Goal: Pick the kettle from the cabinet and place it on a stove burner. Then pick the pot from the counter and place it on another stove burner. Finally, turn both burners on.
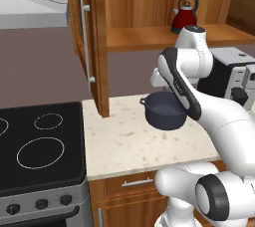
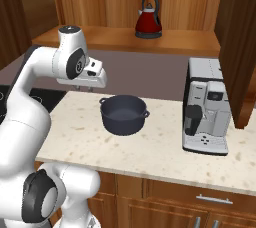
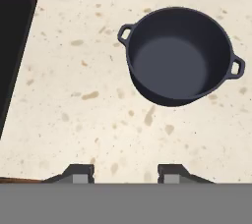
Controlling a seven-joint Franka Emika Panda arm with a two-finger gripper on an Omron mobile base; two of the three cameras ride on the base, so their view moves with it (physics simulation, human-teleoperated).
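The red kettle (image 1: 185, 17) (image 2: 149, 19) stands upright on the shelf of the open wood cabinet (image 1: 149, 37). The dark blue-grey pot (image 1: 164, 111) (image 2: 123, 114) (image 3: 179, 56) sits lidless on the beige counter (image 1: 129, 144) (image 2: 150, 152). My gripper (image 2: 86, 88) (image 3: 126, 174) hangs above the counter, pointing down, to the left of the pot and well clear of it. Its fingers stand apart with nothing between them. The black cooktop (image 1: 74, 136) lies to the left with a small burner (image 1: 49, 121) and the largest circle (image 1: 41, 152).
A coffee machine (image 2: 207, 107) (image 1: 234, 74) stands on the counter right of the pot. The cabinet door (image 1: 79, 22) is swung open with its silver bar handle (image 1: 85, 42) over the counter's left end. Black knobs (image 1: 42, 204) line the stove front.
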